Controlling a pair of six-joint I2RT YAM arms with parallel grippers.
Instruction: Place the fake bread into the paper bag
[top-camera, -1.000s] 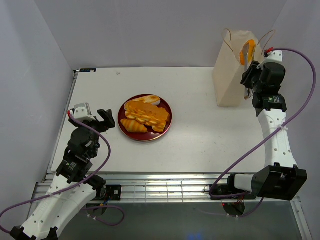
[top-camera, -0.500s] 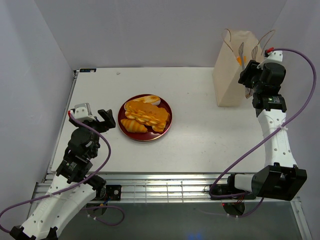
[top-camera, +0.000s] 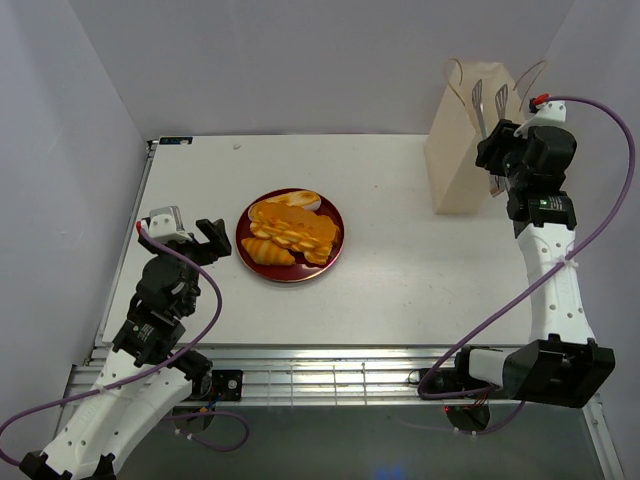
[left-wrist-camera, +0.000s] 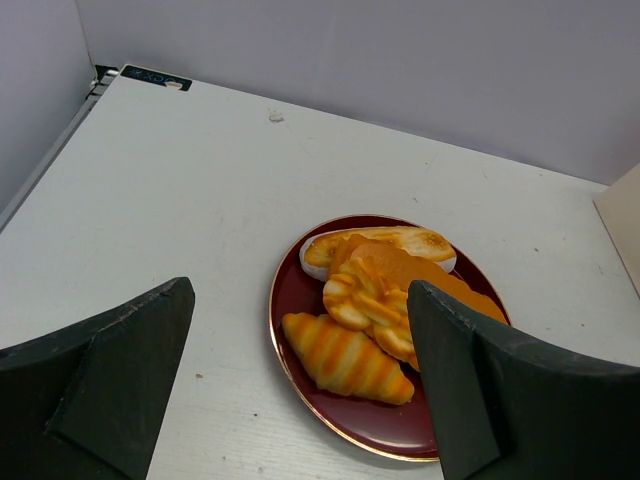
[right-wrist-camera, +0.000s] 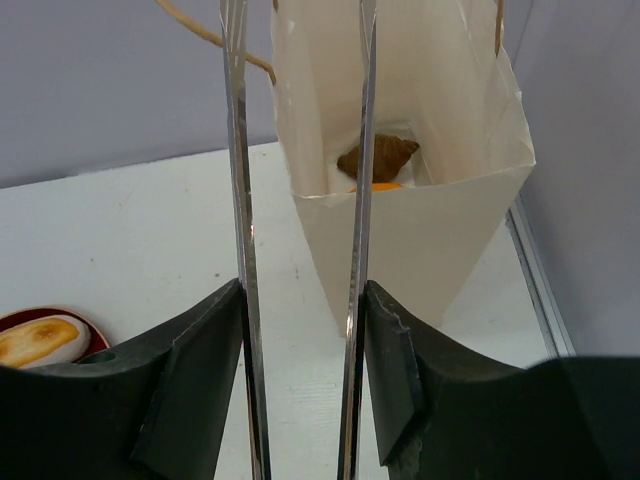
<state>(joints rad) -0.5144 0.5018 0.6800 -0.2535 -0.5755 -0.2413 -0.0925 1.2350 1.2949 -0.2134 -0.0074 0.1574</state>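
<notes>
Right arm is raised at the far right of the table (top-camera: 400, 250). Right gripper (right-wrist-camera: 303, 300) pinches a pair of slim metal tongs (top-camera: 490, 100), one finger pressed on the outside of each arm. The two blades stand apart with nothing between them. From overhead the blades show over the open top of the paper bag (top-camera: 460, 160), which stands upright at the far right of the table with its thin handles looped up. The wrist camera looks down into the bag: a brown pastry (right-wrist-camera: 378, 156) lies on the bottom, and an orange piece (right-wrist-camera: 375, 186) sits just nearer, mostly hidden by the bag's front rim. The rest of the fake bread (top-camera: 288, 232) is heaped on a dark red plate (top-camera: 322, 266) left of the table's middle, well apart from the bag. There is a striped croissant (left-wrist-camera: 345, 358) at the near side, a pale long slice (left-wrist-camera: 380, 243) at the far side, and a twisted glazed piece (left-wrist-camera: 365, 300) between them, with more orange pieces stacked to the right that are hard to separate. Left gripper (top-camera: 212, 241) is held high just beside the plate's left rim, fingers (left-wrist-camera: 120, 370) spread wide and holding nothing, clear of the plate.
</notes>
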